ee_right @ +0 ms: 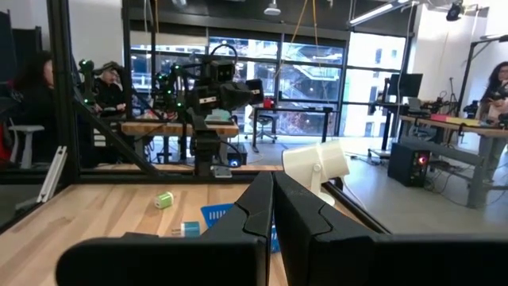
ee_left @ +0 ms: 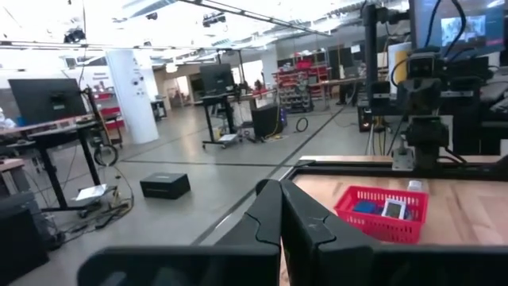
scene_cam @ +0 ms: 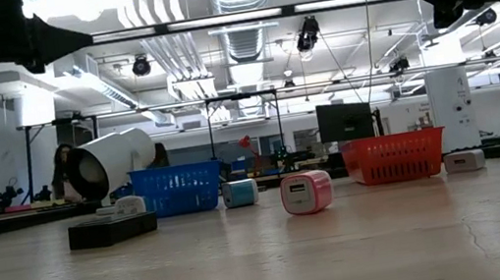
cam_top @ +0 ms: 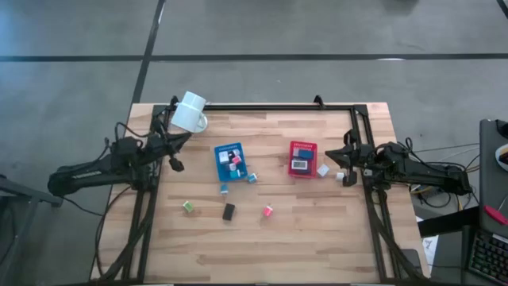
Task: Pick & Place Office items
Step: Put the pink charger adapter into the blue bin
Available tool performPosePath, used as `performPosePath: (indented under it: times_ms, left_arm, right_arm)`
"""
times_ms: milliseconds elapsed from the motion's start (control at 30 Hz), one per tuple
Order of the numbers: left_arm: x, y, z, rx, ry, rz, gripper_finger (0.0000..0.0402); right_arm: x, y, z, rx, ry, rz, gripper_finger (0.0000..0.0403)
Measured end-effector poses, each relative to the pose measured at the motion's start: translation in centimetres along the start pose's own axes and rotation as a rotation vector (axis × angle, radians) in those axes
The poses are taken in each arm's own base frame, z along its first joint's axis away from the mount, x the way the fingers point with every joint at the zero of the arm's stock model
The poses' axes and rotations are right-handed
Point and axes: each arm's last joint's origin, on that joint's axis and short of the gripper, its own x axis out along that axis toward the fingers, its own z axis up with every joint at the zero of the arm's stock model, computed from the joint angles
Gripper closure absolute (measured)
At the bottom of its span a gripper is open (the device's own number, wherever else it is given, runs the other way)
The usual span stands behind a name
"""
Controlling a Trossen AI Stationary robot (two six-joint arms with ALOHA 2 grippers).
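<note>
The office items are small blocks. Some lie in the blue tray (cam_top: pixel 230 160) and the red tray (cam_top: pixel 302 159). Loose on the wood lie a green cube (cam_top: pixel 188 206), a black block (cam_top: pixel 228 211), a pink cube (cam_top: pixel 267 210), two teal-blue ones (cam_top: pixel 225 188) (cam_top: pixel 252 178) and two white ones (cam_top: pixel 323 170). My left gripper (ee_left: pixel 279 214) hovers shut by the table's left edge, level, facing the red tray (ee_left: pixel 382 213). My right gripper (ee_right: pixel 272 210) hovers shut by the right edge, facing the blue tray (ee_right: pixel 218 214). Neither holds anything.
A white lamp stands at the far left corner, its mouth toward the near side in the low view (scene_cam: pixel 115 165). A black frame (cam_top: pixel 278 106) runs along the far and side edges. The near half of the table beyond the loose blocks is bare wood.
</note>
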Motion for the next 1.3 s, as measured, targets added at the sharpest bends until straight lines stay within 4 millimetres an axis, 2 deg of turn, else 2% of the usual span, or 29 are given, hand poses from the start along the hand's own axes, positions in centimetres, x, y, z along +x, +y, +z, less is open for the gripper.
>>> performPosePath:
  times_ms: [533, 733, 1300]
  left_arm:
    - [0.1, -0.1, 0.3, 0.019, -0.033, -0.039, 0.0395]
    - [0.1, -0.1, 0.5, -0.045, -0.057, -0.036, 0.0399]
    - [0.0, 0.0, 0.3, -0.033, -0.027, -0.019, 0.0396]
  right_arm:
    - [0.4, -0.1, -0.5, -0.023, 0.049, -0.046, 0.0394]
    - [0.8, -0.2, -0.5, -0.028, 0.052, -0.048, 0.0394]
    - [1.2, -0.2, -0.5, -0.026, 0.050, -0.049, 0.0394]
